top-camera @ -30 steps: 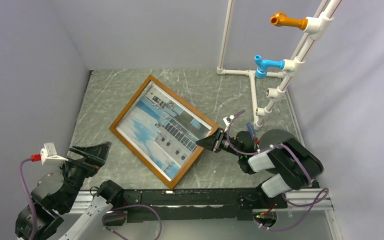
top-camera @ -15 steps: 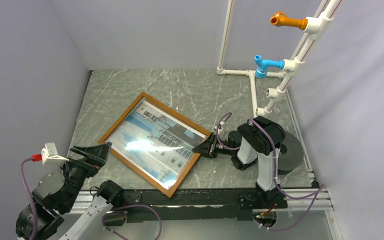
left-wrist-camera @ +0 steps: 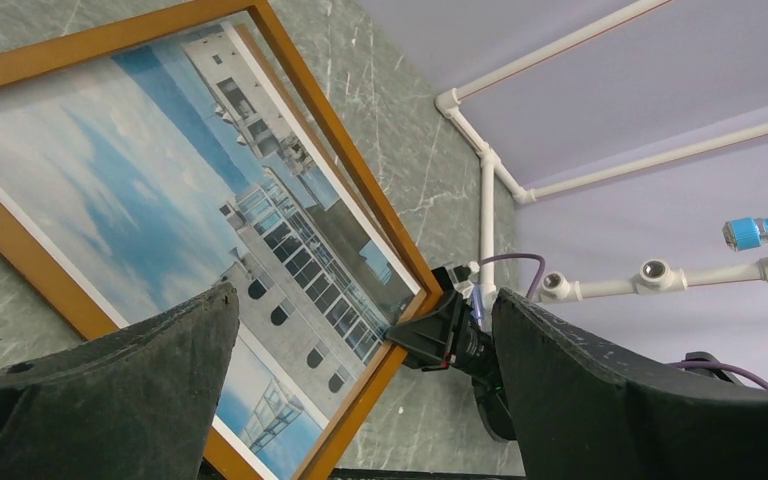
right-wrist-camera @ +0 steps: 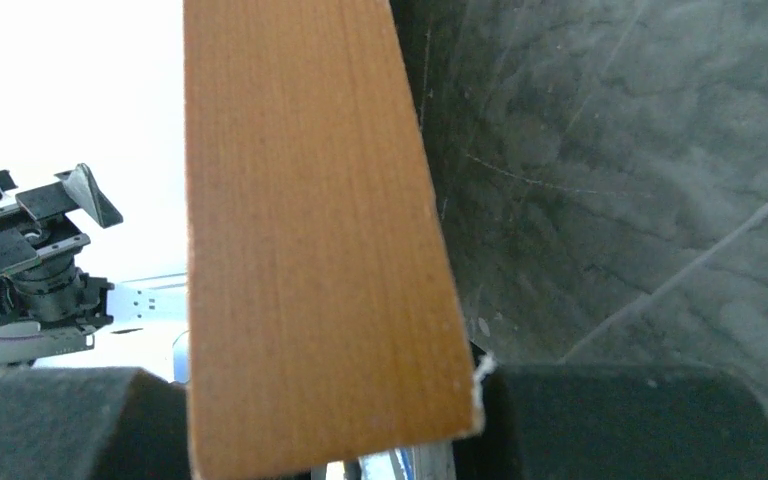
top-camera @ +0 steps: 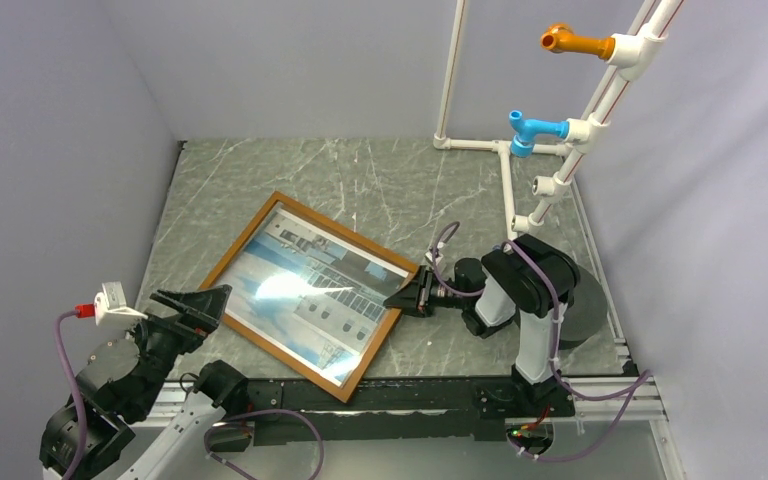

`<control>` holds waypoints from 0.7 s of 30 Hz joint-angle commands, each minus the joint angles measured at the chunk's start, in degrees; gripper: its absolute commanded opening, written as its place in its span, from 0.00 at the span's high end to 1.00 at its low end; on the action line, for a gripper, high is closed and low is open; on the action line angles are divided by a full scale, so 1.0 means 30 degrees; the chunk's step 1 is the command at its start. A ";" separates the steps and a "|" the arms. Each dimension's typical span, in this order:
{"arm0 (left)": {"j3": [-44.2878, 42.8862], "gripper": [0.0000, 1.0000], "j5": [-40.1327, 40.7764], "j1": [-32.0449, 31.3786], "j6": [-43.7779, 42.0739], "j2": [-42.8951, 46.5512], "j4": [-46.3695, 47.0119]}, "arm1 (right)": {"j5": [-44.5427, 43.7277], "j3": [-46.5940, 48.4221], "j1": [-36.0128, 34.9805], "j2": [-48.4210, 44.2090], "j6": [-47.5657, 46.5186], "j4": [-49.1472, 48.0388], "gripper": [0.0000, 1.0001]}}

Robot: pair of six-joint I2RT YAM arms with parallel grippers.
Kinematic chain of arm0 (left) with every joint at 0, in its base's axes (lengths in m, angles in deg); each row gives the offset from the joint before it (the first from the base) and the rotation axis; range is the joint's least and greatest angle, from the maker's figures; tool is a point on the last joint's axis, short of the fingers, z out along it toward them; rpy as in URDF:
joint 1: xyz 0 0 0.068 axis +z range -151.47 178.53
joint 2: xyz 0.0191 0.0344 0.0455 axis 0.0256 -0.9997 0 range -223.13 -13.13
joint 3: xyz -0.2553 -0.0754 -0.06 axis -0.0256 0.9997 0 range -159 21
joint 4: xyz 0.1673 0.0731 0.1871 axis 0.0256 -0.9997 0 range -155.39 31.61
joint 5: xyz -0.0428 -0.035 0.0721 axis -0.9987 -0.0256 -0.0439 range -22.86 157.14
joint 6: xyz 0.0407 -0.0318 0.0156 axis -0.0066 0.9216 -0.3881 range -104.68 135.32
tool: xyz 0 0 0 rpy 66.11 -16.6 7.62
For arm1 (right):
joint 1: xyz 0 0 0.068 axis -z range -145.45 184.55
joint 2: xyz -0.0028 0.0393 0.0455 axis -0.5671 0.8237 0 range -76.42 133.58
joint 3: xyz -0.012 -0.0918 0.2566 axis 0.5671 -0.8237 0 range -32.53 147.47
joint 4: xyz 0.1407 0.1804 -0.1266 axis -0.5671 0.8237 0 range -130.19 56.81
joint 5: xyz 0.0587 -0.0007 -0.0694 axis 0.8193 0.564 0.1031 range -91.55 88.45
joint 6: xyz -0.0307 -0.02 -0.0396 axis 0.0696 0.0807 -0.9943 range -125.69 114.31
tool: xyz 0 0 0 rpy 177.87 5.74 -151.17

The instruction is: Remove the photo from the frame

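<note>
The frame (top-camera: 240, 240), thin reddish-brown wood, lies askew on the marble table with the photo (top-camera: 305, 290) of a grey-white building under blue sky inside it. My right gripper (top-camera: 407, 297) is shut on the frame's right corner; in the right wrist view the wood moulding (right-wrist-camera: 310, 250) sits between its dark fingers (right-wrist-camera: 620, 420). My left gripper (top-camera: 200, 305) is open and empty, held high above the table. In the left wrist view the photo (left-wrist-camera: 160, 200), the frame (left-wrist-camera: 360, 190) and the right gripper (left-wrist-camera: 400, 330) show between the spread fingers (left-wrist-camera: 110, 390).
A white pipe rack (top-camera: 505, 190) with a blue fitting (top-camera: 532, 130) and an orange fitting (top-camera: 570, 42) stands at the back right. Grey walls close in the left, back and right sides. A black rail (top-camera: 400, 395) runs along the near edge.
The right gripper has pulled the frame toward the near left and turned it; the right arm's elbow has swung left. The left gripper has shifted slightly right.
</note>
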 commanded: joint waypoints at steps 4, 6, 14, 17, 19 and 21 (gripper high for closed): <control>-0.0576 0.00 0.0053 -0.0027 -0.0093 -0.0025 -0.0173 | 0.0714 0.0571 0.0087 -0.0148 -0.2950 0.1902 1.00; -0.0410 0.01 0.0051 -0.0021 -0.0050 0.0098 -0.0059 | 0.0341 0.0746 0.0141 -0.0573 -0.3735 0.3628 1.00; 0.0108 0.01 -0.0399 -0.0024 0.0036 0.0041 0.0353 | -0.2849 0.1522 0.0211 -0.3493 -0.6215 1.1297 0.67; -0.0033 0.01 -0.0385 -0.0035 -0.0024 0.0051 0.0217 | -0.5496 0.1567 0.0150 -0.5832 -0.7323 1.6511 0.07; -0.0183 0.00 -0.0258 -0.0042 -0.0051 0.0102 0.0017 | -0.7415 0.1279 0.0036 -0.8162 -0.7856 1.9192 0.00; -0.0167 0.01 0.0001 -0.0051 -0.0048 0.0187 -0.0079 | -0.9087 0.0993 -0.0129 -1.0319 -0.8009 2.1683 0.00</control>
